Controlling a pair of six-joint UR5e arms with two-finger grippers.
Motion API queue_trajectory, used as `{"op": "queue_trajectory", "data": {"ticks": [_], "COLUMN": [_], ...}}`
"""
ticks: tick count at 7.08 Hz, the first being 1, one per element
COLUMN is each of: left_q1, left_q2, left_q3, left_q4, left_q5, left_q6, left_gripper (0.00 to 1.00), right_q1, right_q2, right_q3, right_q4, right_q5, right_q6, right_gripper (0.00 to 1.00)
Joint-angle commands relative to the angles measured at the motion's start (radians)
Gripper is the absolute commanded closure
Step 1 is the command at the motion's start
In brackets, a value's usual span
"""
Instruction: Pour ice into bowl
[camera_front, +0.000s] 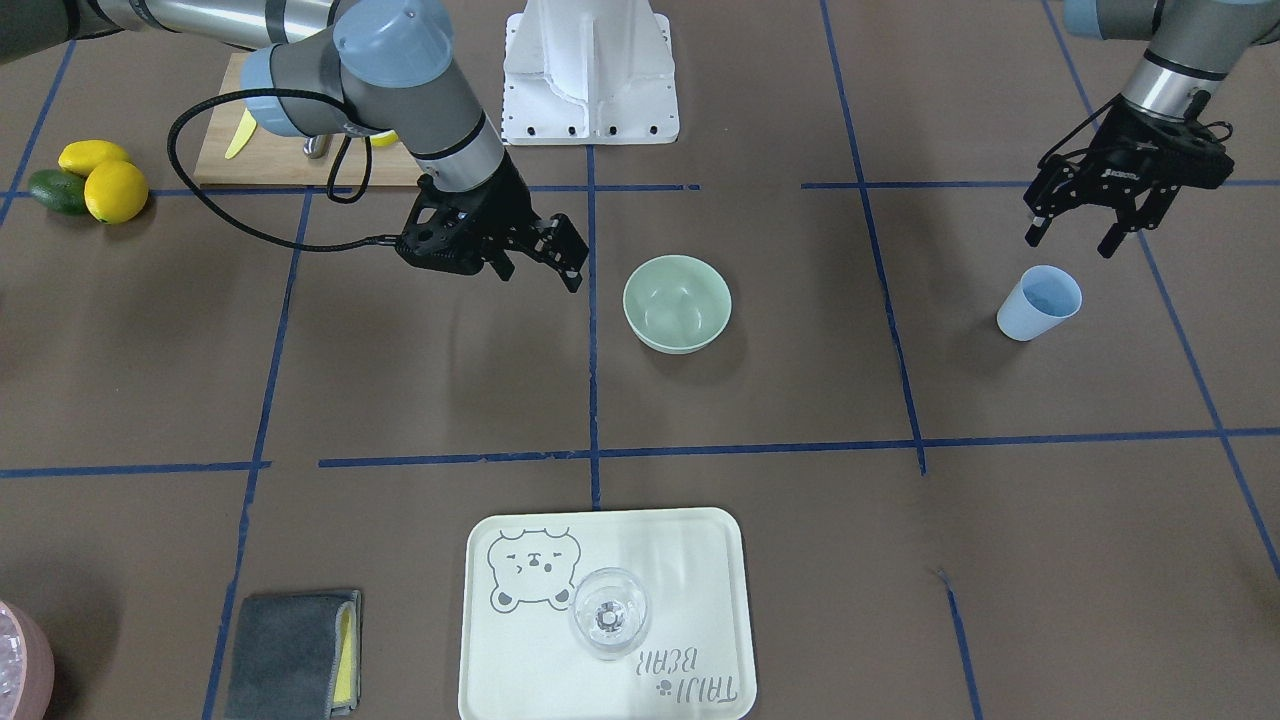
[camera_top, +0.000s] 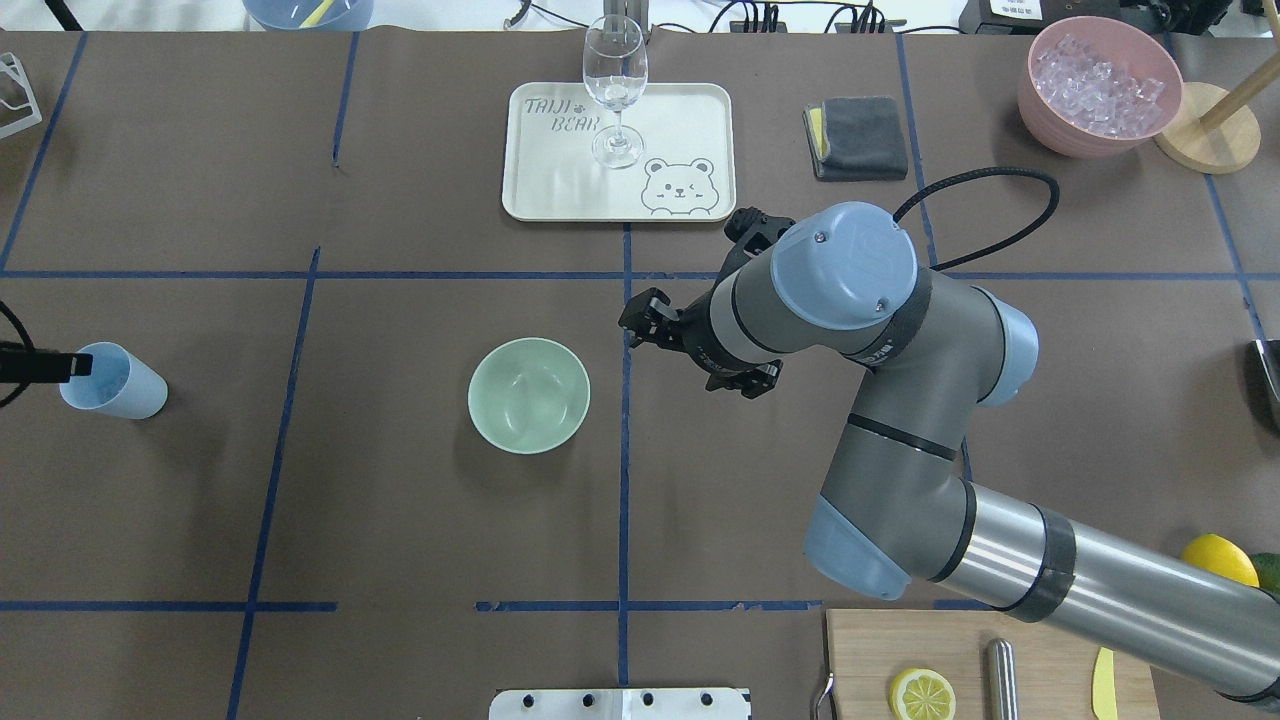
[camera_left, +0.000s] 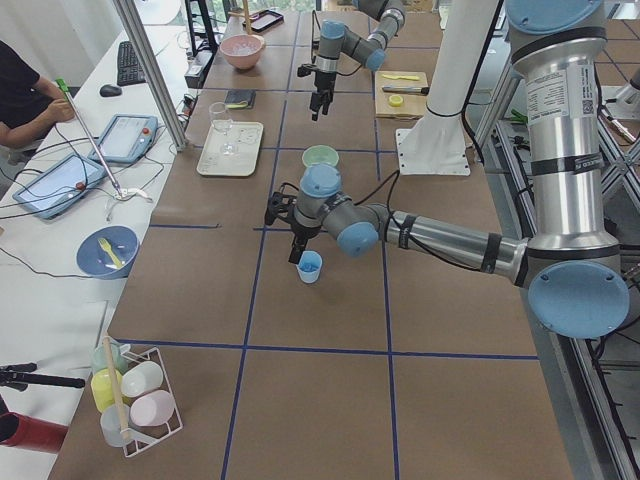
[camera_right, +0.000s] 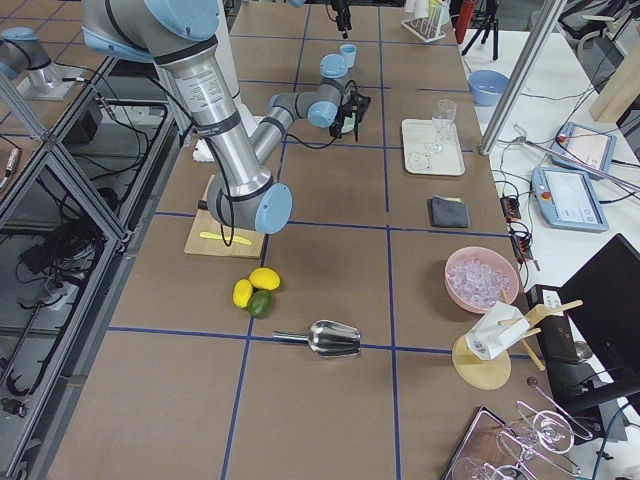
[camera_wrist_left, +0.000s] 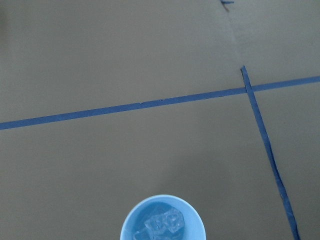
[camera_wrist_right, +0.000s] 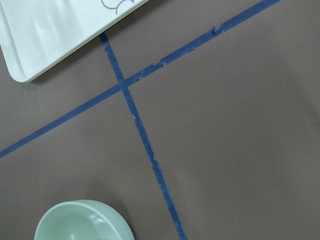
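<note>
I see my left end effector (camera_front: 1068, 243) pointing down, fingers apart, above the light blue cup (camera_front: 1040, 303) holding ice (camera_wrist_left: 162, 224); my right end effector (camera_front: 540, 275), also apart, tilts beside the bowl (camera_front: 677, 303).

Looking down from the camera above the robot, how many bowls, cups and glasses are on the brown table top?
Bowls: 2, the mint-green bowl and the pink bowl
Cups: 1, the light blue cup
Glasses: 1, the wine glass
Total: 4
</note>
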Motion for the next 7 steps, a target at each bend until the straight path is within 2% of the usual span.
{"op": "queue_trajectory", "data": {"ticks": [1,3,4,6,7], "left_q1": [0.240,0.492,0.634,0.686,0.688], "left_q2": [0.119,0.149,0.149,0.119,0.058], "left_q3": [-0.023,0.015,0.107,0.167,0.246], "left_q4": [-0.110,-0.104,-0.101,-0.103,-0.110], "left_q5": [0.396,0.670,0.866,1.032,1.117], "left_q6": [-0.185,-0.422,-0.546,-0.592,-0.592], "left_gripper": [0.00,0.00,0.00,0.00,0.00], "right_q1": [0.000,0.000,0.005,0.022,0.046], "right_q2": [-0.013,-0.020,-0.028,-0.028,-0.028], "right_q3": [0.029,0.043,0.043,0.052,0.072], "right_q4": [0.000,-0.003,-0.003,-0.004,-0.006], "right_q5": [-0.006,-0.009,-0.010,-0.009,0.005], "right_q6": [0.001,0.001,0.000,0.000,-0.002], "right_gripper": [0.00,0.00,0.00,0.00,0.00]}}
